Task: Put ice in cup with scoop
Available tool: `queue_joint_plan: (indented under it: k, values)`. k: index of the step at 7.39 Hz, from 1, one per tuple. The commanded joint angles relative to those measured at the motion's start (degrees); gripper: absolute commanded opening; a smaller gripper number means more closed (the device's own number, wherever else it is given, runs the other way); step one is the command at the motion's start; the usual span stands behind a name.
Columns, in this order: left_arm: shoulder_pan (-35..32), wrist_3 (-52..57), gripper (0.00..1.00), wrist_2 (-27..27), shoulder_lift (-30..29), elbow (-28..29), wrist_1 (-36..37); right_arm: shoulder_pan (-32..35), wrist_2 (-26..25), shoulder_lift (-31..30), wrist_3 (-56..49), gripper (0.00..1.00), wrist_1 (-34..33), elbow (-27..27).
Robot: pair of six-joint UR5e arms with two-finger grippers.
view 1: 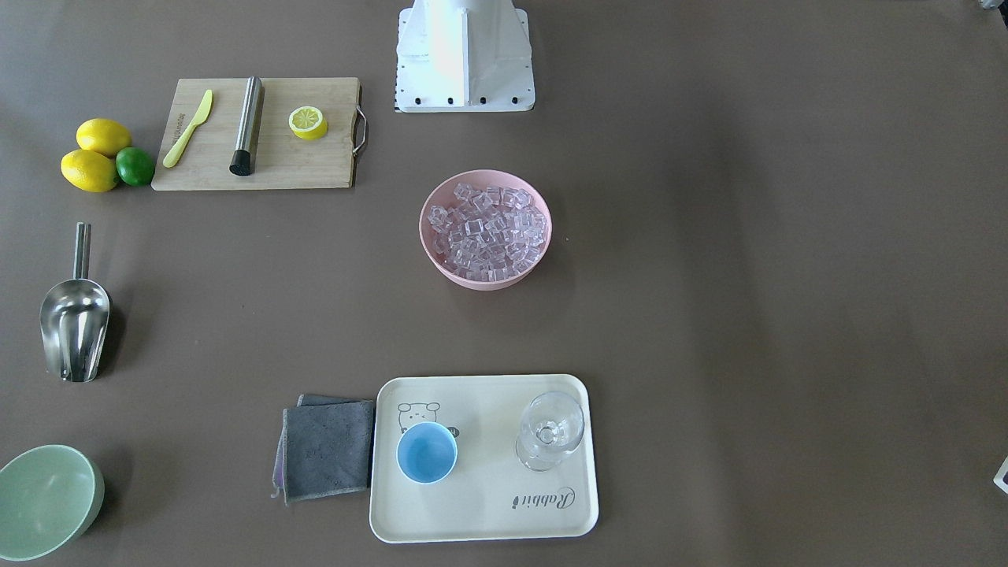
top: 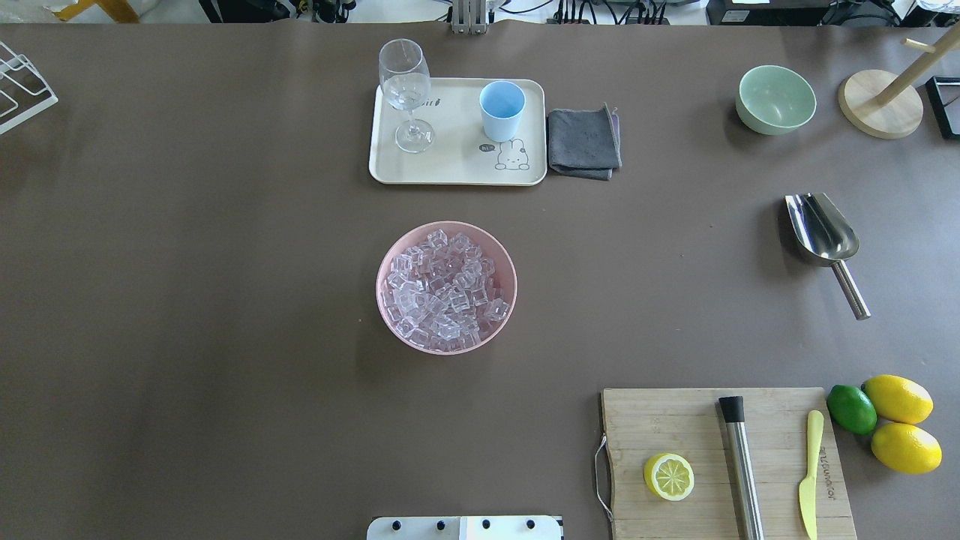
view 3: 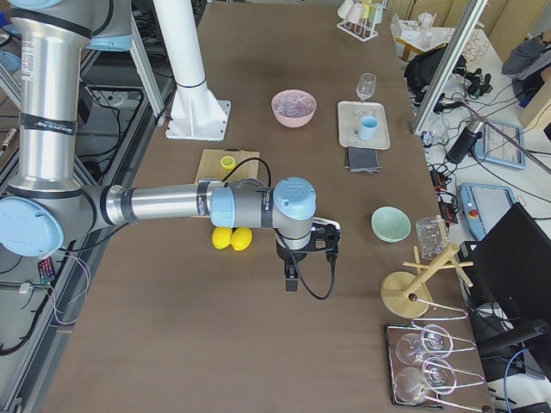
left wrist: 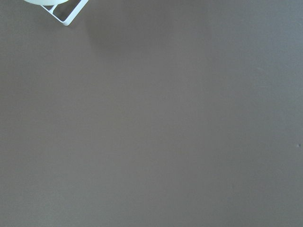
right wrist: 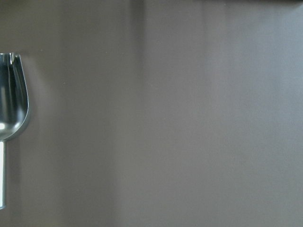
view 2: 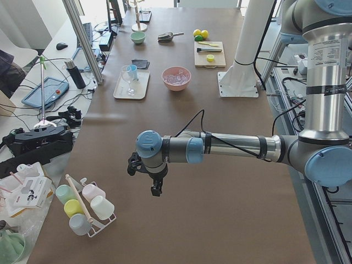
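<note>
Steel scoop (top: 823, 231) looks stiff, slick, fairly light; grab its handle (top: 852, 291). Can't tell how open the left gripper (view 2: 156, 190) or right gripper (view 3: 293, 280) is.

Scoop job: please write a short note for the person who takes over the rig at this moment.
Left gripper: hangs over bare table, far from the job's things; I cannot tell if it is open or shut.
Right gripper: the same, on the scoop's side.
Scoop: lies free on the table, on the robot's right.
Ice: all in the pink bowl, mid-table.
Cup: upright and empty on the tray.
Done: nothing.
Left: grasp scoop, scoop ice, tip it into cup.
</note>
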Motion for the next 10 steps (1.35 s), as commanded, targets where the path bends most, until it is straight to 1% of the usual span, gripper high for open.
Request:
queue_joint_plan:
  k: [1, 2, 3, 4, 5, 6, 7, 8, 9, 10]
  values:
    - [0.14, -0.01, 0.99, -0.08, -0.42, -0.38, 0.01, 0.01, 0.81, -0.22, -0.2, 1.0, -0.17, 0.15]
    - [0.84, -0.01, 0.99, -0.51, -0.86, -0.39, -0.33, 0.01, 1.34, -0.31, 0.23, 1.0, -0.08, 0.24]
    - [5.89, -0.01, 0.99, -0.6, -2.34, -0.65, -0.51, -0.07, 0.99, -0.23, 0.15, 1.0, 0.01, -0.37]
    - [9.51, 0.08, 0.99, -0.26, -4.35, -0.39, -0.51, -0.08, 0.99, -0.75, 0.23, 1.0, 0.36, 0.23]
    - [11.81, 0.08, 0.99, -0.51, -6.29, -1.26, -0.77, -0.16, 1.34, -0.75, 1.54, 1.0, 0.1, -0.46]
    - [17.66, -0.01, 0.99, -0.78, -7.0, -4.14, -2.95, -0.34, 2.04, -0.66, 7.47, 1.0, 0.53, 0.06]
    - [22.42, -0.18, 0.99, -0.78, -7.1, -6.86, -6.37, -1.56, 2.65, -0.66, 10.75, 1.0, 0.53, 1.63]
    - [27.95, -0.1, 0.99, -0.69, -8.49, -6.72, -11.27, -3.48, 2.66, -0.84, 13.74, 1.0, 0.53, 3.38]
    - [31.57, -0.1, 0.99, -0.17, -9.46, -6.71, -15.15, -6.11, 2.49, -1.19, 18.64, 1.0, 0.62, 5.92]
    - [32.48, 0.08, 0.99, -0.17, -10.52, -6.37, -17.45, -8.92, 2.31, -1.19, 22.96, 1.0, 0.8, 7.43]
